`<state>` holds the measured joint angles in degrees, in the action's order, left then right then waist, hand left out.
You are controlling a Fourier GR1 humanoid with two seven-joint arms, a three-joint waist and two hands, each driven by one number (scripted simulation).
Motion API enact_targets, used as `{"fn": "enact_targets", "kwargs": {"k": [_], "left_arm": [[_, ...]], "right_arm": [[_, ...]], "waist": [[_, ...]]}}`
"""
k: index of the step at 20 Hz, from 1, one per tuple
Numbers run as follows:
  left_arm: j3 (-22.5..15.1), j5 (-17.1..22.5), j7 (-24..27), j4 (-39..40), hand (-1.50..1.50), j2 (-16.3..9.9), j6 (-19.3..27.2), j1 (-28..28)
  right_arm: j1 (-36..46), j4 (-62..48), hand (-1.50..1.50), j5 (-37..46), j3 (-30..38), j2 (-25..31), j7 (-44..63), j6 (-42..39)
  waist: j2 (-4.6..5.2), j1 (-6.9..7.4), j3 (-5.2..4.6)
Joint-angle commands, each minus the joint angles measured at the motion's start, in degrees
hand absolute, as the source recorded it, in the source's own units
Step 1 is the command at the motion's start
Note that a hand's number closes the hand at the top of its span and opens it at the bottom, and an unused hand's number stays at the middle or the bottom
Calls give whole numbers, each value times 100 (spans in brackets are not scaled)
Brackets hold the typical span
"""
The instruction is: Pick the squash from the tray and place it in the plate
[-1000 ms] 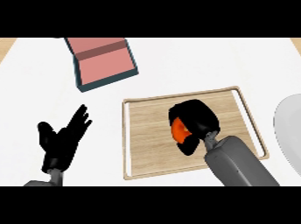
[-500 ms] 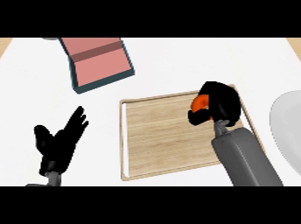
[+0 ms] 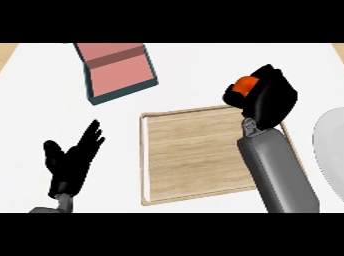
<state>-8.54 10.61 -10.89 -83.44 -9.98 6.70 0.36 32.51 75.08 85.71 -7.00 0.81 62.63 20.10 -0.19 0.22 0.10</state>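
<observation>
My right hand [image 3: 267,97] is curled round the orange squash [image 3: 243,85], of which only a small patch shows between the fingers. The hand hangs above the far right corner of the wooden tray [image 3: 197,155]. The white plate [image 3: 341,152] lies at the right edge of the view, cut off by it, to the right of my forearm. My left hand [image 3: 71,160] rests open with fingers up at the lower left, apart from the tray.
A pink tiered shelf with dark teal sides [image 3: 116,70] lies tilted on the white counter beyond the tray's left side. Strips of wooden counter edge show at the far top corners.
My right hand has lifted the squash off the tray's middle and carried it up and to the right, toward the plate. The left hand has stayed in place.
</observation>
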Motion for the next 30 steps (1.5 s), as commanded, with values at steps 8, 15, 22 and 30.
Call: {"fn": "enact_targets", "kwargs": {"k": [8,15,22,30], "left_arm": [[63,0,-78,170,0,-36,-33,56],[95,53,-29,41,0,-36,-130,186],[33,17,-155,-306,0,-63,-158,489],[230,-57,-142,231,0,92,-160,-138]], "right_arm": [[-604,1028,150,1123,908,-78,1182,1772],[-1770,1300,150,1217,1897,-38,357,2602],[-2219,1257,150,-182,2999,1016,-602,2957],[-2189,-385,150,-2090,3346,2026,-1771,3952]], "waist": [[18,-99,-3],[29,-70,-5],[9,-31,-2],[29,-13,-5]]}}
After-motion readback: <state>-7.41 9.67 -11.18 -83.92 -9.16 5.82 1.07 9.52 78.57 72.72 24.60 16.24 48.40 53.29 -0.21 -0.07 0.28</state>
